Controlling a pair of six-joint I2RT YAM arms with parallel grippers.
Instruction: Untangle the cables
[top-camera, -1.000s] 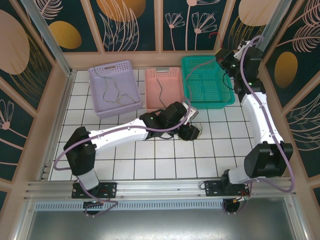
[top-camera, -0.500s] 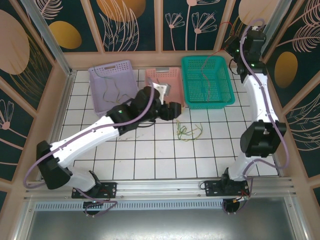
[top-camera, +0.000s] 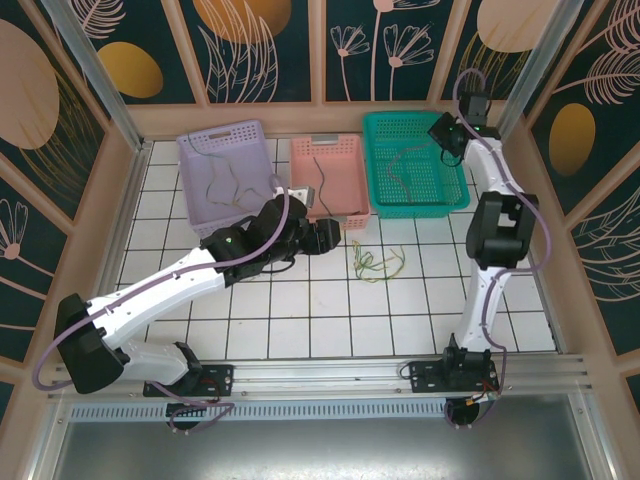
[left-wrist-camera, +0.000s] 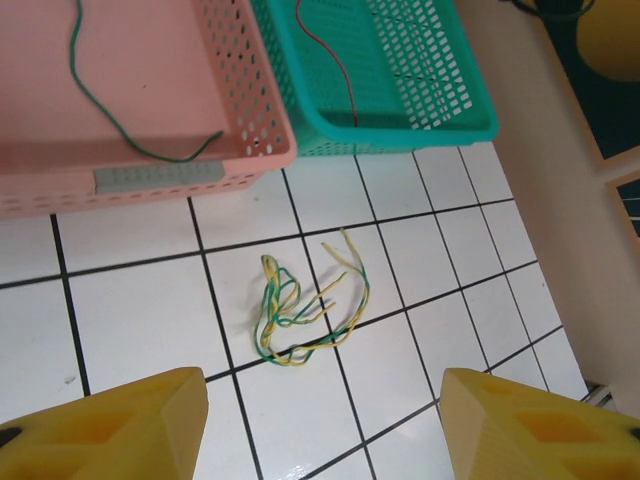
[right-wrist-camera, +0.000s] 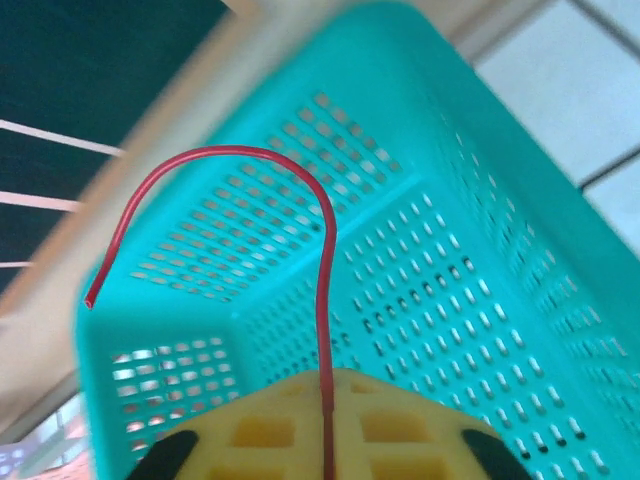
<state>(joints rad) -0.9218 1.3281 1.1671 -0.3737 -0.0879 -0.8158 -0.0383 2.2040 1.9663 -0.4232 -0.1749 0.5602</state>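
The left pincer (left-wrist-camera: 322, 428) hovers over the white tiled desk (left-wrist-camera: 130, 300), its jaws wide apart and empty. Below it, a loose tangle of thin yellow and green cables (left-wrist-camera: 305, 318) lies just near of the teal perforated plastic basket (left-wrist-camera: 420, 125). At far right, the right pincer (right-wrist-camera: 325, 430), pads nearly together, pinches a thin red cable (right-wrist-camera: 325, 280) over that basket.

White tiled floor (top-camera: 330, 320) ringed by dark walls (top-camera: 270, 70) painted with leaves and flowers.
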